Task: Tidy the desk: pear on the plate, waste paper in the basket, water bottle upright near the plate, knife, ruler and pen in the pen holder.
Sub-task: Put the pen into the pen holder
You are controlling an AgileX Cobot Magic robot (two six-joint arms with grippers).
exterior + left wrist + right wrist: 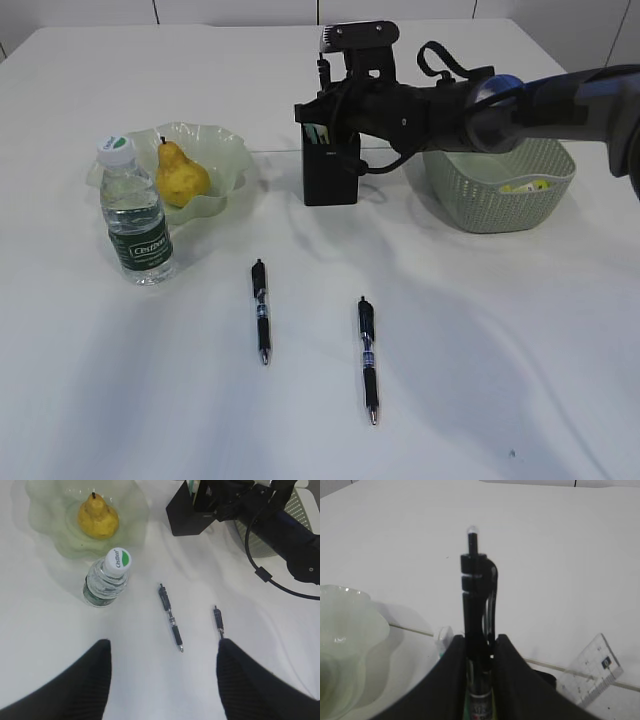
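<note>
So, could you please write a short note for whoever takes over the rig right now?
Right gripper: jaws shut on a pen, held upright above the pen holder.
Left gripper: open, empty, high above the table.
Done: pear on the plate; water bottle upright beside it; waste paper in the basket; ruler standing in the holder.
Left: drop the held pen in, then collect the left pen and the right pen lying on the table.

A lab-like test desk: bare white table (450,400) against plain white wall panels.
</note>
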